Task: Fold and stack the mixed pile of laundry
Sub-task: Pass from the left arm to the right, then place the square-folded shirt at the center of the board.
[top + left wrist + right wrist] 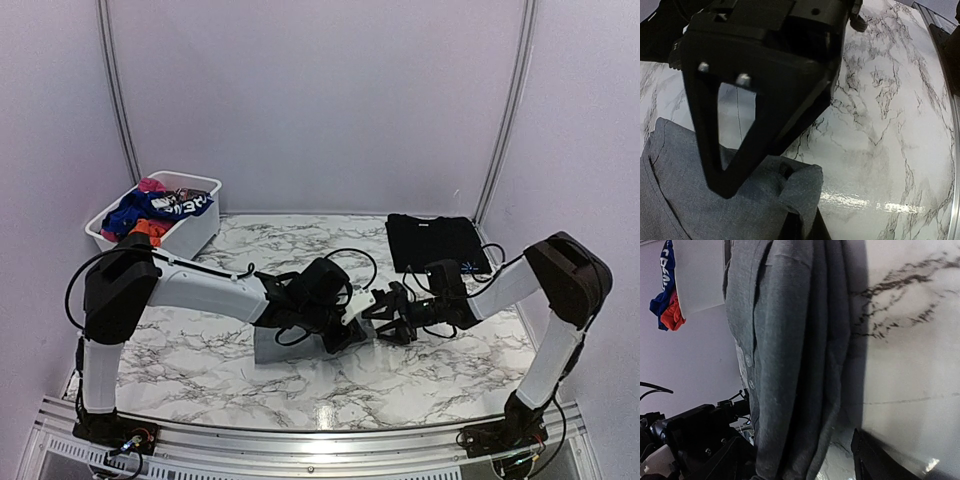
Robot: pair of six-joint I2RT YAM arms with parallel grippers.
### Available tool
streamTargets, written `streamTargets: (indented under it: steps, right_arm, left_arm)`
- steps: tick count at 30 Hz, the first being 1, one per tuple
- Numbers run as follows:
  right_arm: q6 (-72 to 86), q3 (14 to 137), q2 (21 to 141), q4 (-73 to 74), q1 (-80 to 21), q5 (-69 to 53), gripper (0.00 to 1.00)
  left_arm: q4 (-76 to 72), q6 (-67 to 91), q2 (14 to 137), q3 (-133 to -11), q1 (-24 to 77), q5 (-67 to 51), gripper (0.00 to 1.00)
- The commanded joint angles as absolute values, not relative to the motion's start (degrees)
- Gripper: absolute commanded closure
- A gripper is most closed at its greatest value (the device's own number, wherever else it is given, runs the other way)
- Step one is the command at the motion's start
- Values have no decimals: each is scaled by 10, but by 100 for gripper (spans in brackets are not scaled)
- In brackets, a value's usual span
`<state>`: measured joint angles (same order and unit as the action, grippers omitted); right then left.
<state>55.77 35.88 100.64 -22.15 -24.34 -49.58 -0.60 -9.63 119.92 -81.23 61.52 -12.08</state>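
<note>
The grey shirt [785,365] is matt cloth, the table [880,125] glossy and marble-patterned.

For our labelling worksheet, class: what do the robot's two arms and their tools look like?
The left arm and right arm have white link shells with bulky black joint housings. Loose black cables loop along each. The left tool and right tool are black. No markings are legible.

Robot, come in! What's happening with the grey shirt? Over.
Left jaws shut on grey shirt. Right jaws open beside it. Folded black garment and basket sit well clear.
</note>
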Motion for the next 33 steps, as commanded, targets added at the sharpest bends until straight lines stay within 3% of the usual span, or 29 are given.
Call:
streamTargets:
  steps: [1, 13, 17, 18, 20, 24, 27, 33]
  right_arm:
    - [641, 393, 1053, -311, -267, -481, 31]
    - [725, 423, 1112, -374, -304, -413, 58]
    - [736, 432, 1140, -392, -303, -417, 81]
    - [734, 434, 1140, -391, -303, -418, 89]
    - [709, 446, 1131, -349, -301, -415, 100]
    - [578, 523, 1113, -168, -290, -408, 100]
    - [454, 621, 1116, -15, -279, -384, 100]
    - [217, 825, 1168, 248, -252, -307, 100]
  left_arm:
    - [-30, -88, 1167, -805, 615, -134, 97]
    - [-92, -56, 1167, -789, 616, -117, 93]
    - [-79, -70, 1169, -792, 616, -117, 90]
    - [-71, -76, 1170, -793, 616, -113, 86]
    - [-57, -79, 1163, -791, 616, -99, 65]
    - [-39, -63, 1121, -757, 614, -43, 25]
    - [-39, -39, 1074, -719, 610, 47, 3]
    - [-5, 48, 1026, -690, 567, 143, 1]
